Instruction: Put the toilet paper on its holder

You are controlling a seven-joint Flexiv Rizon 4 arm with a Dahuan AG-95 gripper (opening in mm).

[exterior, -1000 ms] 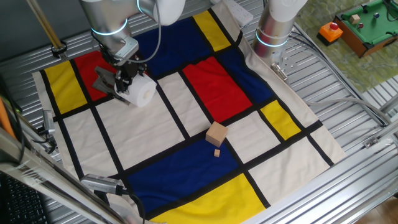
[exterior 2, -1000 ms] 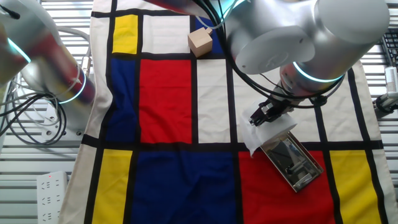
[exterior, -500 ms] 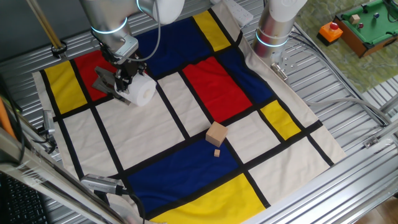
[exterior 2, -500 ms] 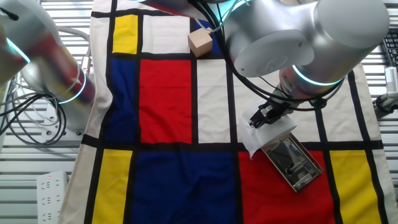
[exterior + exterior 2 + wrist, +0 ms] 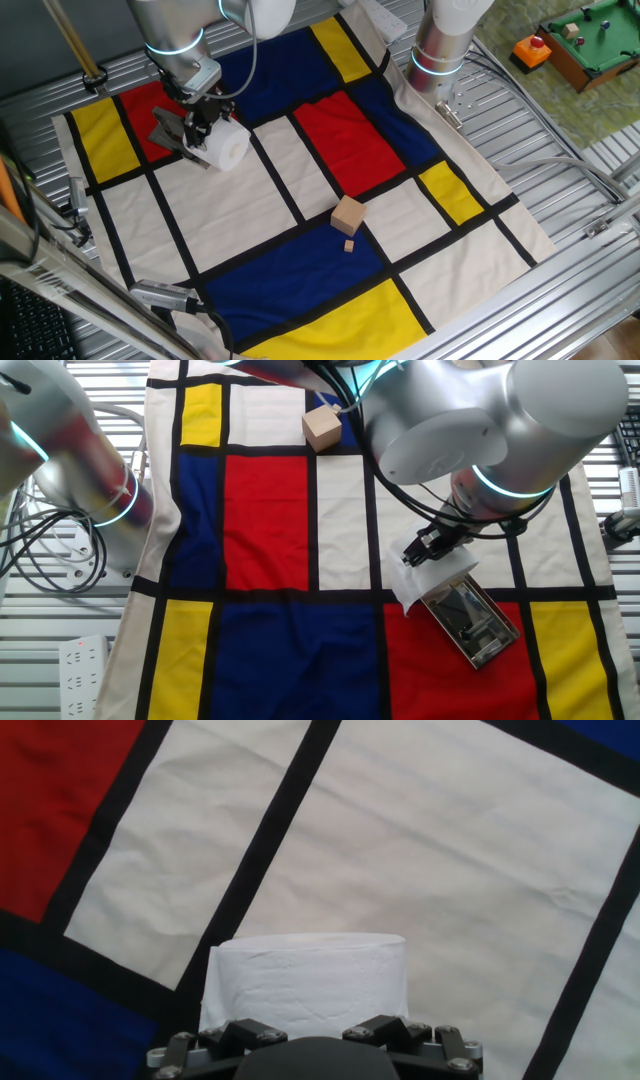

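Fingers point(image 5: 207, 128) clamp the toilet paper point(image 5: 226, 147) beside the holder point(image 5: 168, 128).

Toilet paper point(image 5: 229, 147) is held above the cloth point(image 5: 300, 210) at the worktop's far-left area, touching the holder point(image 5: 168, 130) on its left; wooden block point(image 5: 348, 215) lies well apart, toward the cloth's centre

Surface: slatted metal table point(image 5: 560, 190).
Covering: colour-block cloth point(image 5: 290, 190), red, blue, yellow, white panels.
On cloth: wooden block point(image 5: 348, 215); small wooden piece point(image 5: 349, 245); holder point(image 5: 468, 618).
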